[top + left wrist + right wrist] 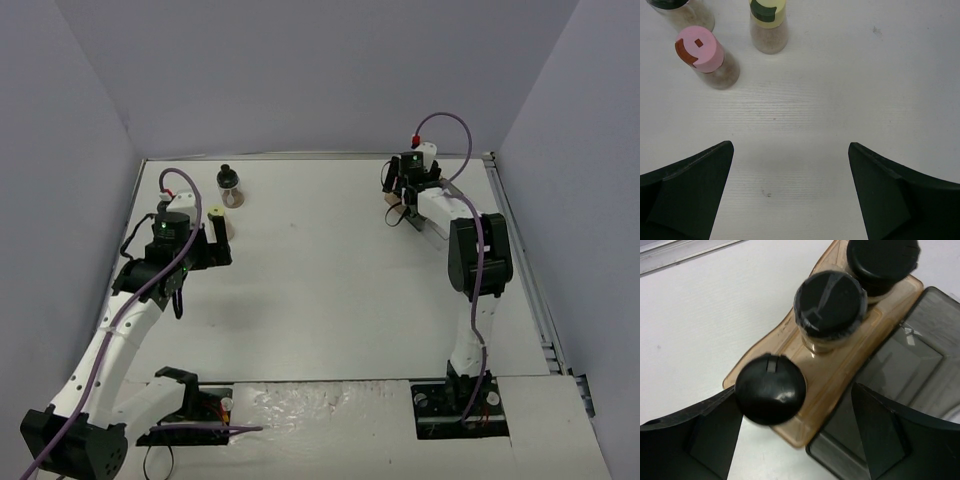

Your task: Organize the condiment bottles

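Top: dark-capped jar (229, 180) standing back left, near left arm (150, 290); right arm (480, 250) hanging over rack (395, 204) back right.
Left wrist: left fingers (690, 195) standing spread over bare surface (840, 75); pink-capped jar (702, 55) and yellow-capped jar (768, 25) standing ahead.
Right wrist: right fingers (690, 440) standing spread, pinching nothing; three black-capped jars (771, 389) sitting on rack.

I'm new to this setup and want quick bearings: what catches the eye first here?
Three black-capped jars stand in a row on a brown rack at the far right of the table, below the open right jaws. At far left, a pink-capped jar and a yellow-capped jar stand loose ahead of the open left jaws.
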